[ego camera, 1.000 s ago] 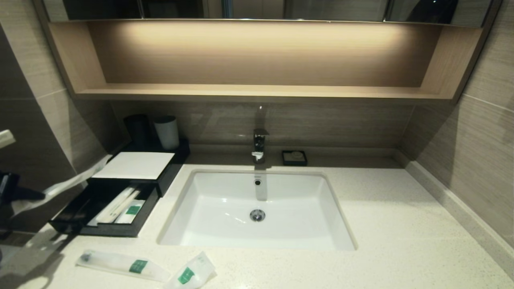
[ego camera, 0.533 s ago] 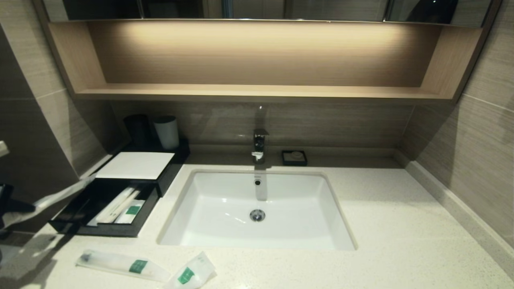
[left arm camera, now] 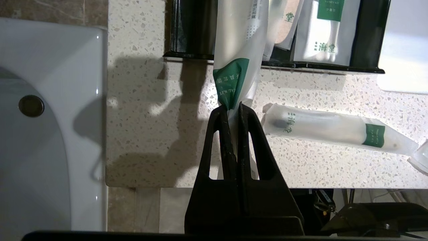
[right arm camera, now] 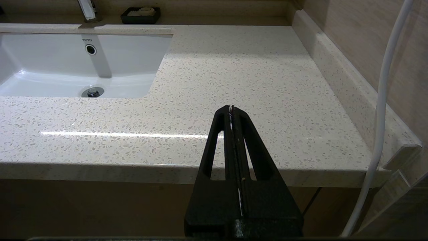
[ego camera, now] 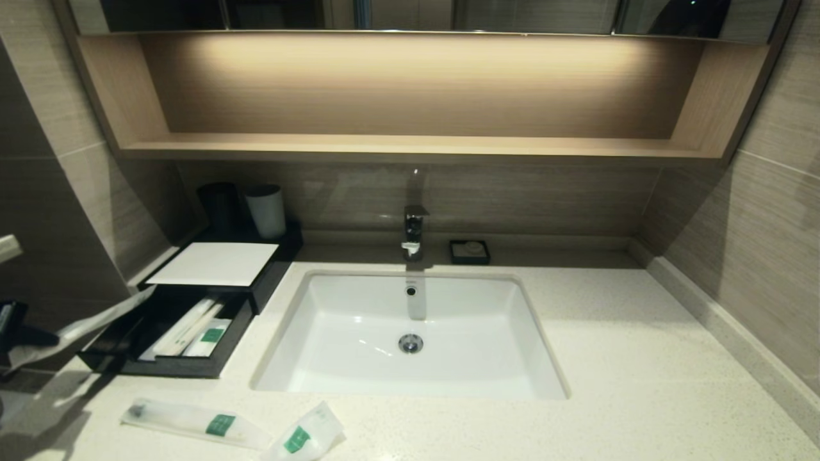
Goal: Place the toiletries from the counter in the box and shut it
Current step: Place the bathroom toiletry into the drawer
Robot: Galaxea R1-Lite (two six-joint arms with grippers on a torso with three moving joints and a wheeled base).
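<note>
At the far left, my left gripper is shut on the green-labelled end of a long frosted sachet. In the head view this sachet slants up from the gripper towards the left rim of the pulled-out drawer. The black box with its white top stands behind the drawer, and other sachets lie inside the drawer. Near the counter's front edge lie a long sachet and a short one. My right gripper is shut and empty, by the counter's front right edge.
The white sink takes the middle of the counter, with the faucet and a small black soap dish behind it. Two cups stand behind the box. A wooden shelf hangs above, and a tiled wall closes the left side.
My left gripper has sunk lower with the long sachet, whose far end has dropped from beside the box top to the drawer's left rim. The sachets on the counter have not moved.
</note>
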